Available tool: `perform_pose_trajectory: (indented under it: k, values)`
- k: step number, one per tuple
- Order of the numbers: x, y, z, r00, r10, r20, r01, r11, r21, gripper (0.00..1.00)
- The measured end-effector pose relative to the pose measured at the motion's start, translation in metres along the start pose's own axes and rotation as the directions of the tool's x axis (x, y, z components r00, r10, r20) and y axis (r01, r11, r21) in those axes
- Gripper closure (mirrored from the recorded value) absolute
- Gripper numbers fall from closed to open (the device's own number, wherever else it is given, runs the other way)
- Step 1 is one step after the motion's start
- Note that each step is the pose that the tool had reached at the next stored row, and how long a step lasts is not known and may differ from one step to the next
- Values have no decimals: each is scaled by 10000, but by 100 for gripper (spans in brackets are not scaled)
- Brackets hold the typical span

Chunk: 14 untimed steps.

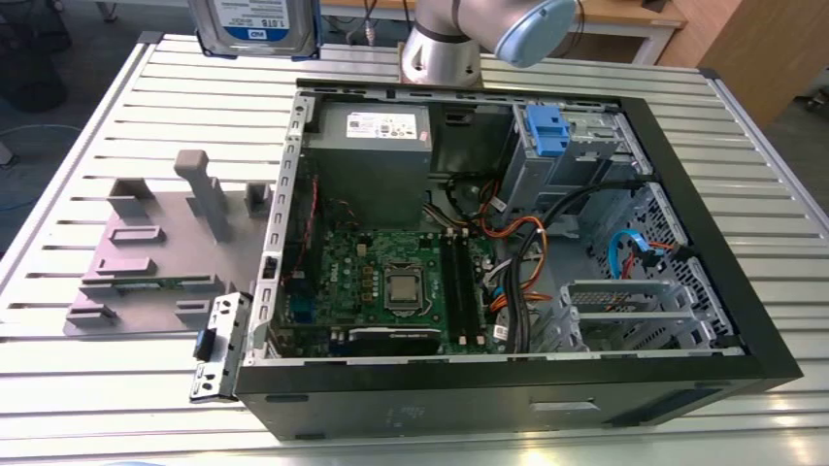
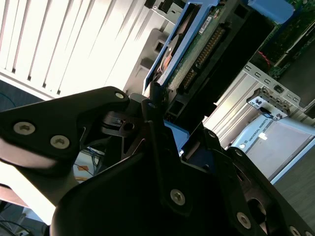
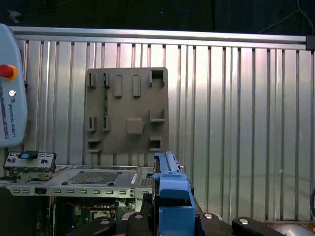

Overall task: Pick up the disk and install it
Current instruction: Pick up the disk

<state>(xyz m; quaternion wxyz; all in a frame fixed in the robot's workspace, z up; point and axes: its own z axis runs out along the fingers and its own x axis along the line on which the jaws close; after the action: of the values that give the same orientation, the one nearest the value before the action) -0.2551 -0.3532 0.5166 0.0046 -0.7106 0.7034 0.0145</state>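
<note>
The disk, a silver drive with a blue-and-white label, hangs in the air above the table's far edge, at the exterior view's left of the arm's base. In both wrist views I see it edge-on between the black fingers: its blue rail rises from my gripper, and its green circuit side points away from the case. My gripper is shut on the disk. The open computer case lies below, at the exterior view's right of the disk.
Inside the case are a grey power-supply box, a motherboard, cables and a blue drive-bay latch. A grey holding fixture with upright posts sits on the slatted table beside the case.
</note>
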Motion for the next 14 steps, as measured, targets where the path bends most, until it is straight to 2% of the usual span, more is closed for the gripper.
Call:
perform_pose_trajectory:
  k: [14]
  values:
    - [0,-37,0,10000,0,0,0,10000,0,64]
